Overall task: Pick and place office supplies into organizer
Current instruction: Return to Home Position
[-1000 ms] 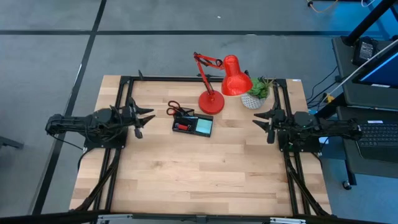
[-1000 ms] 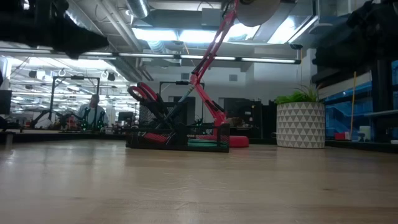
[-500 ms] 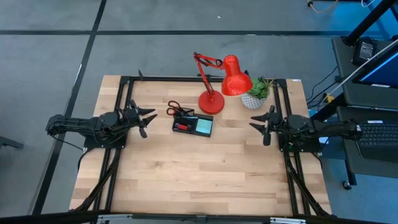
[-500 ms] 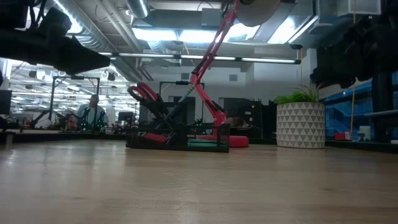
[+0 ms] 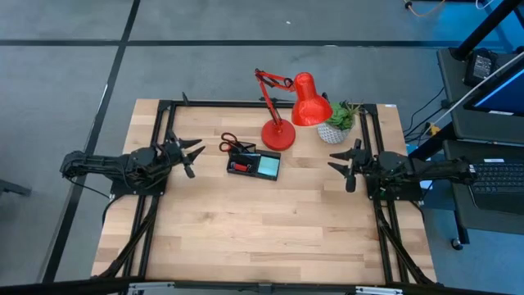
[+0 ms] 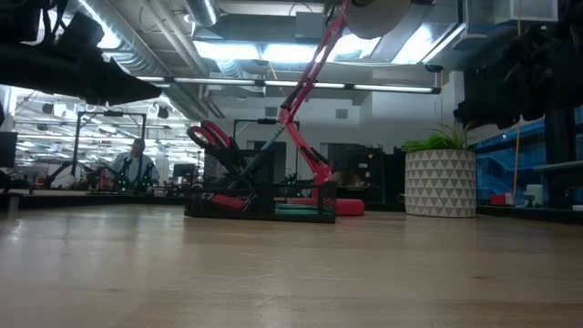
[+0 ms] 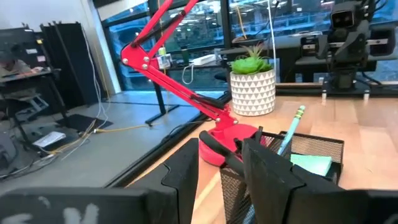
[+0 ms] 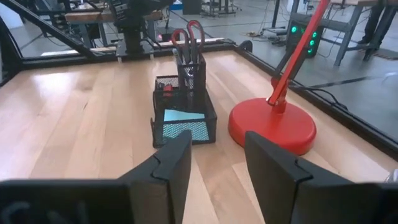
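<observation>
Up front, a wide stretch of bare wood on the tabletop [image 5: 262, 238], open from side to side.

Farther in, by the left edge, the left hand [image 5: 194, 158], up off the wood, fingers partly open, holding nothing. Across by the right edge, the right hand [image 5: 341, 167], partly open too, holding nothing. Open wood between each hand and the middle.

Past the middle, between the two hands, the organizer [image 5: 254, 166]: low, black, long side running from left to right. Inside it:
- Toward the right, the sticky-note pad [image 5: 268, 167], lying flat.
- Toward the left, a small red block [image 5: 238, 166].
- At the far left corner, in the tall cup, the scissors [image 5: 229, 141], standing up with red handles on top.
- A light-blue pen [image 7: 291, 130], poking out and leaning.

Just behind the organizer, the round red lamp base [image 5: 277, 135]; touching or not, hard to tell. Farthest back, off to the right, the potted plant [image 5: 336, 127], close to the back edge.
</observation>
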Robot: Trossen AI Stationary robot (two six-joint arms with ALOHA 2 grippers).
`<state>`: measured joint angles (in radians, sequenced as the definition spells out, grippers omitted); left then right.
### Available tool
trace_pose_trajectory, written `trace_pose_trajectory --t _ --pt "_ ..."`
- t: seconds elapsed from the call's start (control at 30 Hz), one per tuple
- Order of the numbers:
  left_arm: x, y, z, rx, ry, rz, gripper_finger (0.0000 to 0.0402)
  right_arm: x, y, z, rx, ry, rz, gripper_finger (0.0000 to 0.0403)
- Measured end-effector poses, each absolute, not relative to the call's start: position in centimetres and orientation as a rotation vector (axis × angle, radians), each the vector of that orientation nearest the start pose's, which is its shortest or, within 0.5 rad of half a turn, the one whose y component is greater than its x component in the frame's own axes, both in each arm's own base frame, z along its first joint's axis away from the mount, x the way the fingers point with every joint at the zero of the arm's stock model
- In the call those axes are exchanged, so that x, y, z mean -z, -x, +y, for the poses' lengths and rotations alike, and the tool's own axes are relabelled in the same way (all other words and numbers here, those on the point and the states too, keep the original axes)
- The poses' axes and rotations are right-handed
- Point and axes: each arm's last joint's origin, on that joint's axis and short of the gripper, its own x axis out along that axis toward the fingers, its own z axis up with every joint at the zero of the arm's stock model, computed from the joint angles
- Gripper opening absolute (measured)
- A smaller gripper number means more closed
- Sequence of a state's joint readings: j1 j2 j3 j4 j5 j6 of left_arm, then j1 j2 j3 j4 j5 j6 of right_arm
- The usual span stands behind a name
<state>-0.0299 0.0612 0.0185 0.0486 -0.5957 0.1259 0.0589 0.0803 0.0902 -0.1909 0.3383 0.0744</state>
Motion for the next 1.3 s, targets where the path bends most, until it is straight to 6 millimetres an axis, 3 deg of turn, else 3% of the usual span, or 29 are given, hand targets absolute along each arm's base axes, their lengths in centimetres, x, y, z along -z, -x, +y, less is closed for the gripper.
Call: trace_pose_trajectory --t 0.57,0.77,1.3 --pt "-17.0 -9.6 1.3 -0.546 -0.061 0.012 0.0118 -18.7 -9.1 -0.9 0.349 0.046 -0.003 0.0152" --pt "-17.0 -9.6 1.3 -0.546 -0.061 0.012 0.0118 -18.7 -9.2 -0.4 0.165 0.073 -0.009 0.0152" --pt "-17.0 -9.6 1.3 -0.551 -0.062 0.013 0.0118 -19.0 -9.3 -0.3 0.15 0.057 -0.067 0.0152"
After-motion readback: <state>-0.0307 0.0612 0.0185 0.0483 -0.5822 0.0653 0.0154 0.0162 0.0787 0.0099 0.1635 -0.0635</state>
